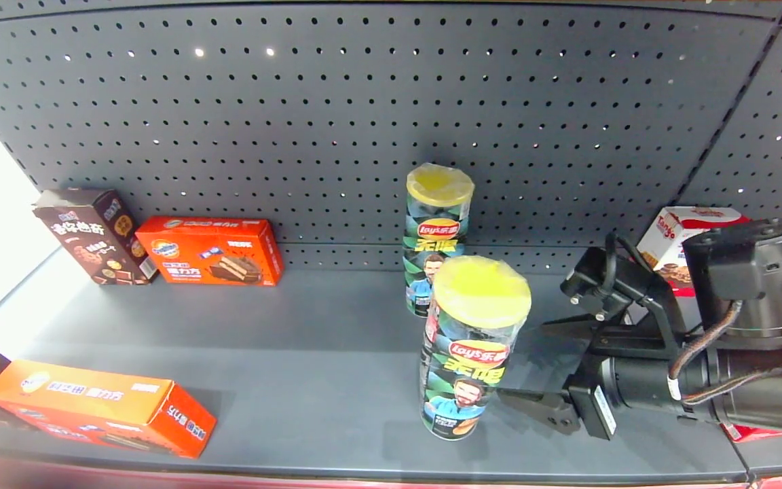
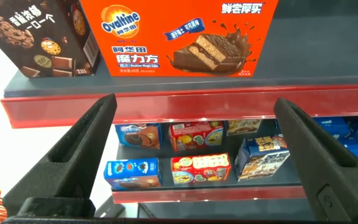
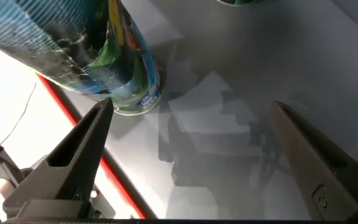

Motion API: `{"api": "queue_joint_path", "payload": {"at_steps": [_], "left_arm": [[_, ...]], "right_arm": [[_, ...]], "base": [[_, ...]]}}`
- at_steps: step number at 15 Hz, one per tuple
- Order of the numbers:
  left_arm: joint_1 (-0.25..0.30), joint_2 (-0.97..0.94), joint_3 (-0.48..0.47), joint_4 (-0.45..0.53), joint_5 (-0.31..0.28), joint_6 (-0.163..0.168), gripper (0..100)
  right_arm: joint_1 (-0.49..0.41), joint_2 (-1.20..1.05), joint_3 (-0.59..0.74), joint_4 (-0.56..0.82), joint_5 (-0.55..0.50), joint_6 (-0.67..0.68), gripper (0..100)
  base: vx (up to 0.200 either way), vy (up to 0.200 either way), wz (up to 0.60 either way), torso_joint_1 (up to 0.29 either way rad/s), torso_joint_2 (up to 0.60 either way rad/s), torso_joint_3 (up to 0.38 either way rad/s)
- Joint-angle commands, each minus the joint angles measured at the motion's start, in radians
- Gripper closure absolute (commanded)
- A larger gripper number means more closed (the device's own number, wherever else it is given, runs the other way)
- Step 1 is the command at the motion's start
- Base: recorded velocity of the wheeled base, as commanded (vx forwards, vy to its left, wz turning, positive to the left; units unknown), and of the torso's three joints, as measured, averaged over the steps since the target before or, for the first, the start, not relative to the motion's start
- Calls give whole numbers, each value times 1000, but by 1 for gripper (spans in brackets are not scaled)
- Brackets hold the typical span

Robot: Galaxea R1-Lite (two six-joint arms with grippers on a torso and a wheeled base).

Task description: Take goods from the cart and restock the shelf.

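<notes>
Left gripper (image 2: 194,106): in front of the shelf's left end, below its red lip. Fingers spread wide, nothing held.

Left, far: brown box (image 1: 92,234), upright, just beside an orange box (image 1: 211,250) at the back panel.

Left, near: orange box (image 1: 102,407), standing on its long edge at the front edge of the shelf (image 1: 309,326).

Centre, far: far can (image 1: 435,238), upright by the back panel.

Centre, near: near can (image 1: 469,346), upright by the front edge, in line with the far can and apart from it. Already on the shelf.

Handling, by judgement: probably light; stiff tube, glossy wrap likely slippery, thin yellow lid likely to dent. Tall and narrow, so easily toppled by a sideways nudge. Best gripped round the middle of the body, never by the lid.

Right gripper (image 1: 523,361): just right of the near can, level with its lower half. Fingers wide apart, holding nothing.

Right, far: white box (image 1: 686,224), partly behind the right arm.

Views compared:
- Head view: gives the lids, the spacing of the two cans and the row of boxes.
- Right wrist view: adds the near can's base, flat on the shelf beside the red lip and close to one fingertip. Cannot tell whether they touch.
- Left wrist view: adds the box fronts and lower shelves (image 2: 204,190) stocked with small packets.
</notes>
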State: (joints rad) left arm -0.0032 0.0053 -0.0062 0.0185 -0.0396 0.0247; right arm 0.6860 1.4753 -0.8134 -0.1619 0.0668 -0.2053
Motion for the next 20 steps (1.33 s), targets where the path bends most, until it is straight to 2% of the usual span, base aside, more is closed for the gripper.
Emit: {"api": "queue_joint_path", "payload": {"at_steps": [1,7,20], "left_arm": [[0,1,0,0,0,0,0],[0,1,0,0,0,0,0],[0,1,0,0,1,0,0]], "right_arm": [[-2,30,-12,-1,1,0,0],[-26,28,-10,-22,-1,0,0],[-19,66,-44,-30,-1,0,0]], "base": [[0,0,0,0,0,0],[0,0,0,0,0,0],[0,0,0,0,0,0]]}}
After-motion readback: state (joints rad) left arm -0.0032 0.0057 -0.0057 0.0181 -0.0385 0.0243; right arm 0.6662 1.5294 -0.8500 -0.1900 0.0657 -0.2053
